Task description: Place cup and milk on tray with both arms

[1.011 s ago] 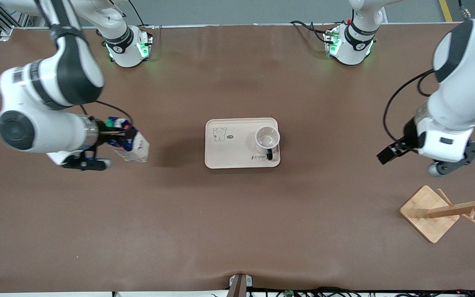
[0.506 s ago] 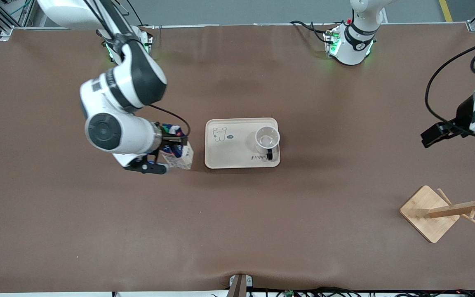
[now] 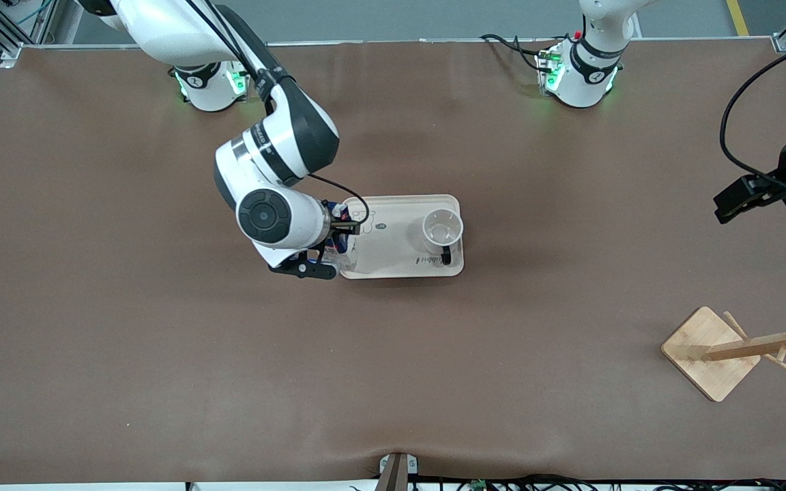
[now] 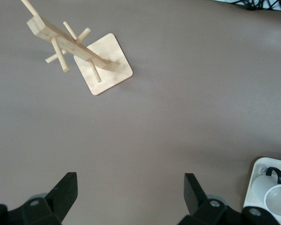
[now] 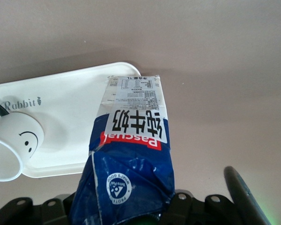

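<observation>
wooden rack (image 3: 734,349) near left arm's end

The right arm hides most of the milk (image 3: 338,235); the left hand (image 4: 131,197) is cut off.

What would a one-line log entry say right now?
right gripper: shut on milk carton, over tray edge | mug: on tray | left gripper: open, backing away

milk (image 5: 131,140): blue, white, red label | cup (image 3: 442,229): white | tray (image 3: 393,262): cream
</observation>
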`<state>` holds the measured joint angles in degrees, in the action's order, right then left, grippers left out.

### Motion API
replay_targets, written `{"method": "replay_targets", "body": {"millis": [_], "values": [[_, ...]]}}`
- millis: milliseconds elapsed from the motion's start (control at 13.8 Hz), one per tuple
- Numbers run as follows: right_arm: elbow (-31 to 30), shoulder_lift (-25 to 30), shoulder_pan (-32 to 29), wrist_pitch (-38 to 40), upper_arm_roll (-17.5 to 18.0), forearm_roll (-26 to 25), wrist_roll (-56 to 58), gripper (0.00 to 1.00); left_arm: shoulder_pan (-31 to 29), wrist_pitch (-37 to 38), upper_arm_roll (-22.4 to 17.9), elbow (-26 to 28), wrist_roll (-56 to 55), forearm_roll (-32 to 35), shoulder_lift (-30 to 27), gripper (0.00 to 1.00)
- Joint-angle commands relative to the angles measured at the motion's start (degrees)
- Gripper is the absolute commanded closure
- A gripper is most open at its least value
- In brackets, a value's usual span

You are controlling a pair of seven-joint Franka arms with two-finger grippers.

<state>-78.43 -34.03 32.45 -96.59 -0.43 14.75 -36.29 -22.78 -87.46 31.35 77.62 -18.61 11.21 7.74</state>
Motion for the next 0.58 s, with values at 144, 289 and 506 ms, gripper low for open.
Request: {"method": "replay_targets", "body": {"millis": [144, 289, 506], "values": [[2.06, -3.23, 3.21, -1.05, -0.54, 1.42, -0.97, 1.0, 17.22, 3.7, -21.57, 1.22, 6.55, -4.6, -5.45, 0.0], [2.06, -3.49, 4.63, -2.02, -0.54, 1.42, -0.8, 1.0, 19.78, 3.7, -24.57, 2.44, 9.19, -5.49, -6.33, 0.0], [2.93, -3.41, 4.72, -1.59, -0.54, 1.51, -0.36, 1.0, 24.52, 3.09, -30.63, 6.74, 9.73, -7.85, -9.75, 0.0]]}}
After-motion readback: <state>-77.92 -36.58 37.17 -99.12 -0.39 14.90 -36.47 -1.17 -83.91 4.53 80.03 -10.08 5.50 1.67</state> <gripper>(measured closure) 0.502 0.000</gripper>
